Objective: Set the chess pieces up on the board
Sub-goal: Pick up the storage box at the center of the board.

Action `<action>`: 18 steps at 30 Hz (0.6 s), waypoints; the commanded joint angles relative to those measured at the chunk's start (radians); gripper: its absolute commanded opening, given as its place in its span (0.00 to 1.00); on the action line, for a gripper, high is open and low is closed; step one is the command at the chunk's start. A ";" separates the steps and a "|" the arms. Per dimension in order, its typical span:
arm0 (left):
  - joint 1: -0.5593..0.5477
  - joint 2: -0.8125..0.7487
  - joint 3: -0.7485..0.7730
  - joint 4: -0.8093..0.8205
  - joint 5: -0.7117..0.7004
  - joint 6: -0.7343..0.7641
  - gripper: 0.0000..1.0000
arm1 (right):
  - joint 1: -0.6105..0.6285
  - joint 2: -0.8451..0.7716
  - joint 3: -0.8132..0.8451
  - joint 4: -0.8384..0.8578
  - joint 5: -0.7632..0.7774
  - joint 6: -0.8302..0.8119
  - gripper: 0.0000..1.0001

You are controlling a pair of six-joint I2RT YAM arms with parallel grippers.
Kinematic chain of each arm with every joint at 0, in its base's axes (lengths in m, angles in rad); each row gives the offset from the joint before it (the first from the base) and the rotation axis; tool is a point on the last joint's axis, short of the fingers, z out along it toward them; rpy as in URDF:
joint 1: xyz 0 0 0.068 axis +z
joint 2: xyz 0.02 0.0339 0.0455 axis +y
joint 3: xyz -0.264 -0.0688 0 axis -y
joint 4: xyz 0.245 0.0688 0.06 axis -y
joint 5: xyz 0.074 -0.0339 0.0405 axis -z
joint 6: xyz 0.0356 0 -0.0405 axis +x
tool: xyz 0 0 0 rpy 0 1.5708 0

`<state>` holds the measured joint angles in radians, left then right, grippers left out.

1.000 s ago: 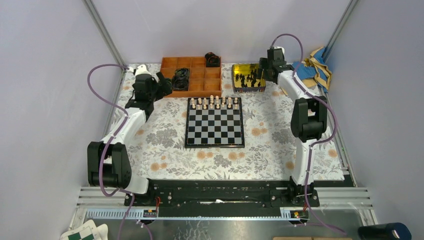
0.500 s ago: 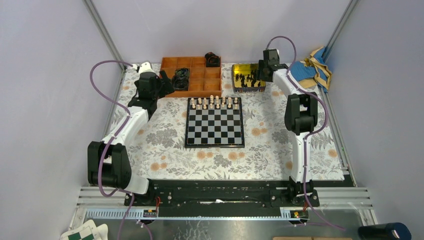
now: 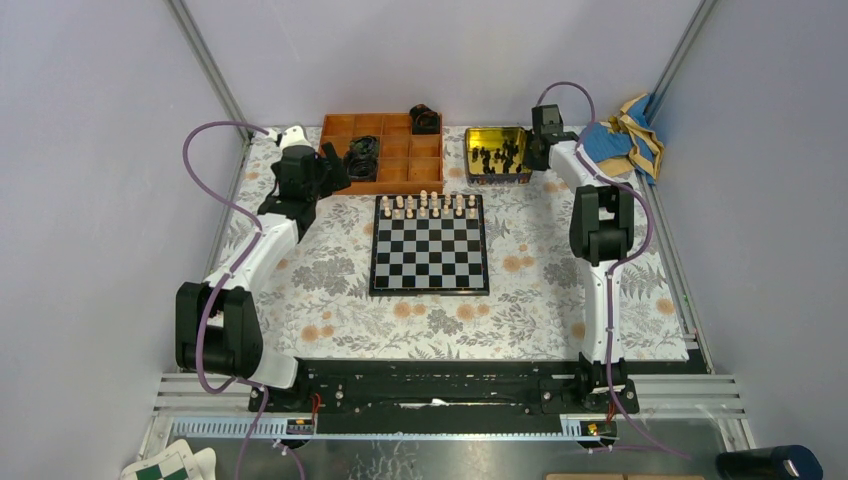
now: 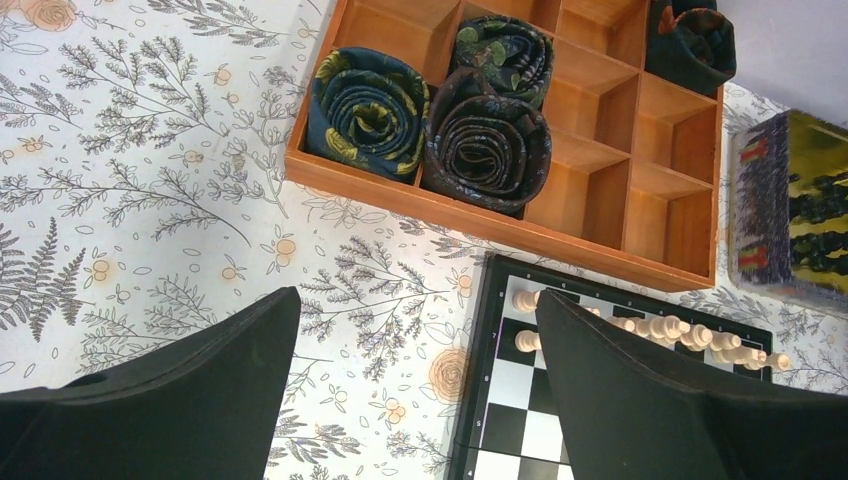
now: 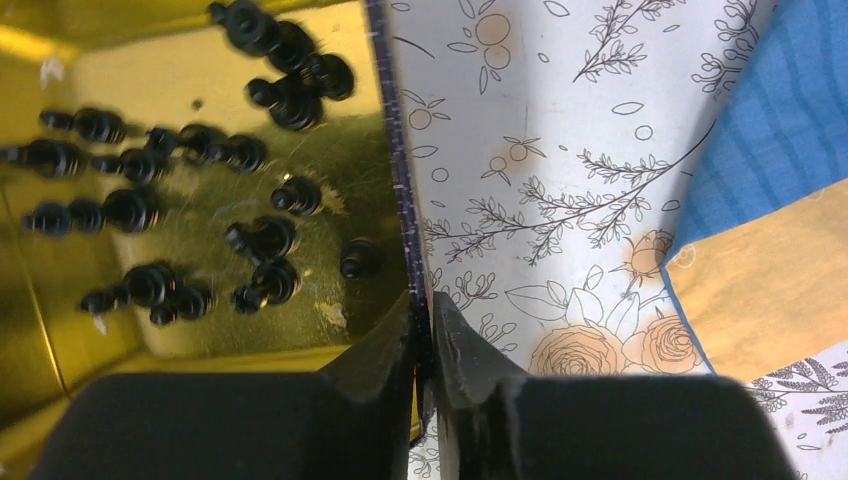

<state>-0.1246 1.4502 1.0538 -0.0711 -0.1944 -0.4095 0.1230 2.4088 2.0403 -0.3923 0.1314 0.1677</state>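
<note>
Chessboard (image 3: 429,243) of black and silvery checks, lying at the middle of a table covered by a floral cloth (image 3: 320,290). Cream chessmen (image 3: 428,206) stand along its two far rows. Beyond the far left corner of the Chessboard, the left gripper (image 4: 417,300) hangs above the cloth with its jaws spread wide, holding nothing. A wooden divided tray (image 4: 600,190) sits at the table's far edge, with dark patterned rolls (image 4: 370,110) in several compartments. To its right, also at the far edge, an open gold tin (image 5: 395,150) holds the black chess pieces (image 5: 265,240), lying loose on its floor. The right gripper (image 5: 422,320) is clenched on the tin's right wall, one finger inside and one outside. Blue and tan cloths (image 3: 625,140) lie at the far right corner.
</note>
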 commanded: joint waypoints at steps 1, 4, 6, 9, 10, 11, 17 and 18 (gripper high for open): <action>-0.007 0.009 -0.018 0.025 -0.027 0.016 0.94 | -0.010 -0.002 0.043 -0.004 -0.022 0.000 0.12; -0.007 0.007 -0.023 0.027 -0.027 0.010 0.95 | -0.011 -0.011 0.029 -0.002 -0.022 -0.001 0.04; -0.007 0.006 -0.026 0.025 -0.026 0.008 0.95 | -0.013 -0.025 0.014 0.007 -0.018 -0.003 0.00; -0.007 -0.002 -0.032 0.023 -0.026 0.002 0.94 | -0.013 -0.056 -0.020 0.018 -0.013 -0.008 0.00; -0.007 -0.006 -0.032 0.019 -0.027 -0.001 0.95 | -0.013 -0.068 -0.028 0.020 -0.010 -0.012 0.00; -0.007 -0.009 -0.032 0.015 -0.026 -0.004 0.95 | -0.013 -0.080 -0.040 0.020 -0.006 -0.015 0.00; -0.015 -0.039 -0.026 -0.040 -0.025 -0.018 0.94 | -0.013 -0.198 -0.143 0.042 0.022 -0.025 0.00; -0.016 -0.045 -0.024 -0.055 -0.022 -0.022 0.94 | -0.013 -0.220 -0.161 0.044 0.028 -0.025 0.00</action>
<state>-0.1291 1.4467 1.0313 -0.0853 -0.2005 -0.4164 0.1146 2.3398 1.9263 -0.3649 0.1398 0.1524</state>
